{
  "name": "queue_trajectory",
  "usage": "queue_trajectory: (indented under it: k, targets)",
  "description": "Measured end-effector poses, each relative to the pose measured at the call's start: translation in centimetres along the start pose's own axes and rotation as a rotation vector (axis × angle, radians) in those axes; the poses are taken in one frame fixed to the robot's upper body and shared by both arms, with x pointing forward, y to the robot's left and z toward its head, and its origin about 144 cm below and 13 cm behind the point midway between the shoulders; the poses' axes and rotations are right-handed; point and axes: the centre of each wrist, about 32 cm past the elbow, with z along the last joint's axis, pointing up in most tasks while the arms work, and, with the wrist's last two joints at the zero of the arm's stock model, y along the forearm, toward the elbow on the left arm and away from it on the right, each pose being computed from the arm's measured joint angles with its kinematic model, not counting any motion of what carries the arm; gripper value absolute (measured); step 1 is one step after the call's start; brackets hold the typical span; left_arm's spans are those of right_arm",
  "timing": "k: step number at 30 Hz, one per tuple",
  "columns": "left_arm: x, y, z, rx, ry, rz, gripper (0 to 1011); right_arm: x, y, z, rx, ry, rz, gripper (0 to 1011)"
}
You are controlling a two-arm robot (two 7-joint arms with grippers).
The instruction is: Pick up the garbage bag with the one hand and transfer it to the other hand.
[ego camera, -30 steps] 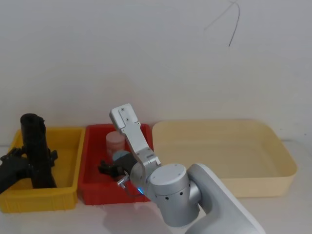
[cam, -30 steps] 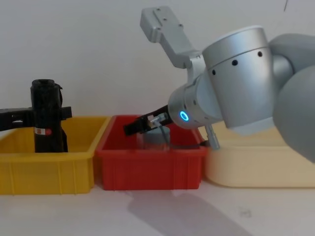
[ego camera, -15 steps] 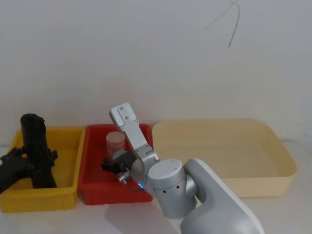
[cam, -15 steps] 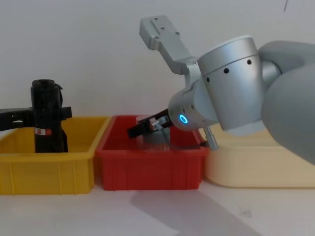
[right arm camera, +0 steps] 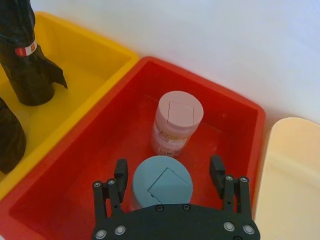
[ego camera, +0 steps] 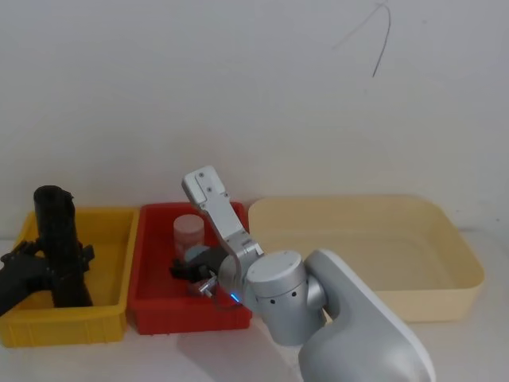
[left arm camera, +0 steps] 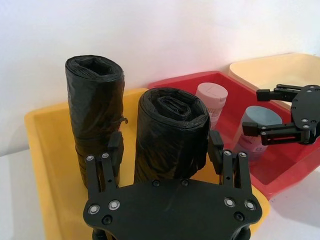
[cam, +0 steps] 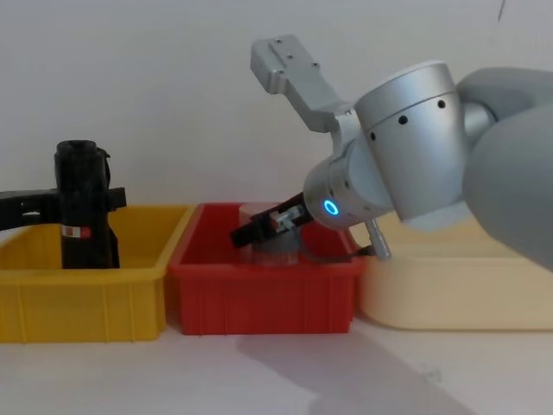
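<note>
The garbage bag (left arm camera: pixel 172 135), a black roll with a red-and-white band (cam: pixel 82 232), stands upright in the yellow bin (cam: pixel 86 298). The one hand, my left gripper (left arm camera: pixel 165 142), reaches in from the left at mid-height. It is open, with one finger on each side of the roll and a small gap on one side. The other hand, my right gripper (right arm camera: pixel 168 172), hangs open inside the red bin (right arm camera: pixel 75 165). Its fingers straddle a blue-grey lidded jar (right arm camera: pixel 161 186). In the head view it sits at the bin's middle (ego camera: pixel 184 274).
A second black roll (left arm camera: pixel 95 110) with a loose flap near its base (right arm camera: pixel 57 77) stands just behind the garbage bag. A pink-lidded jar (right arm camera: pixel 176 122) stands behind the blue-grey one. A large cream tub (ego camera: pixel 445 294) lies right of the red bin, and a white wall is close behind.
My right gripper has slid a little to the right and lower inside the red bin. The left gripper and both rolls have not moved.
</note>
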Motion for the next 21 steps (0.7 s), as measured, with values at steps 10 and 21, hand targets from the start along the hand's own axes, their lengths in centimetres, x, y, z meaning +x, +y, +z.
queue_trajectory:
  k: [10,21]
  targets:
    - [0.0,0.0,0.0,0.000,0.000,0.000,1001,1.0,0.1,0.3,-0.049,0.008,0.031,1000]
    - [0.0,0.0,0.0,0.000,0.000,0.000,1001,1.5,0.1,0.4,-0.076,0.020,0.052,982]
